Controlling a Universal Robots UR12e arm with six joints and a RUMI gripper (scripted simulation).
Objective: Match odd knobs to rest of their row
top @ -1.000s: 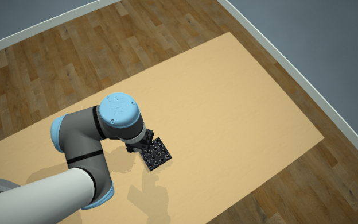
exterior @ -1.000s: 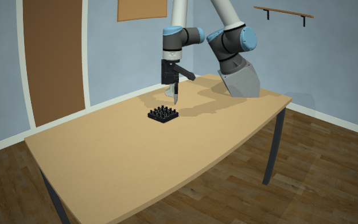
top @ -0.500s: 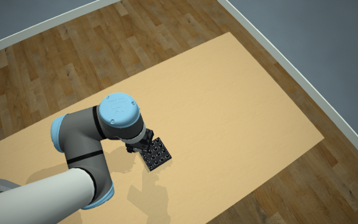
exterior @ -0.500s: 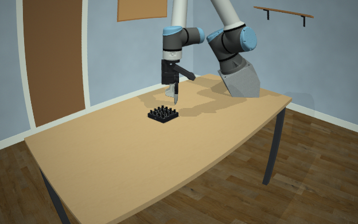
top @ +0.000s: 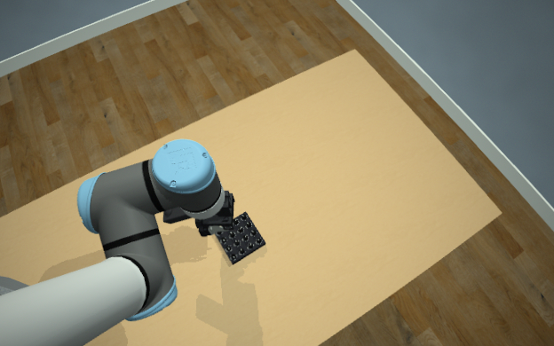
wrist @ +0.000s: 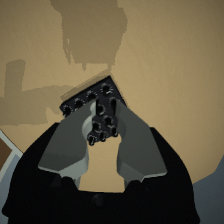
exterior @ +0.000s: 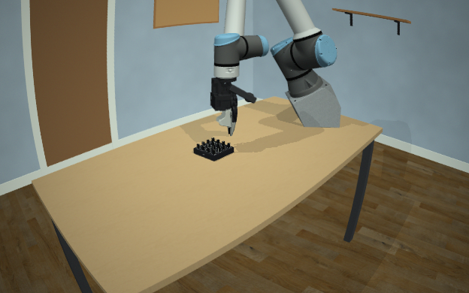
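The black knob box (top: 249, 253) (exterior: 204, 154) (wrist: 110, 80) stands on the table (top: 347, 177) (exterior: 143, 210). Short black knobs (top: 245, 238) (exterior: 213, 151) (wrist: 106, 89) stand in rows on its top. Their pointing directions, the marks and the row labels are too small and dark to read. My gripper (exterior: 231, 134) (wrist: 106, 100) points down above the box's edge nearest the robot base, its tips above knob height. The fingers are a narrow gap apart with nothing held between them. In the wrist view they hide part of the box. In the top view the wrist hides the fingertips.
The arm (top: 122, 217) (exterior: 227, 52) reaches over the table from its grey base (exterior: 318, 109). Shadows of the arm fall on the table beside the box. Walls stand beyond the table, with a shelf (exterior: 373, 16) high on one of them.
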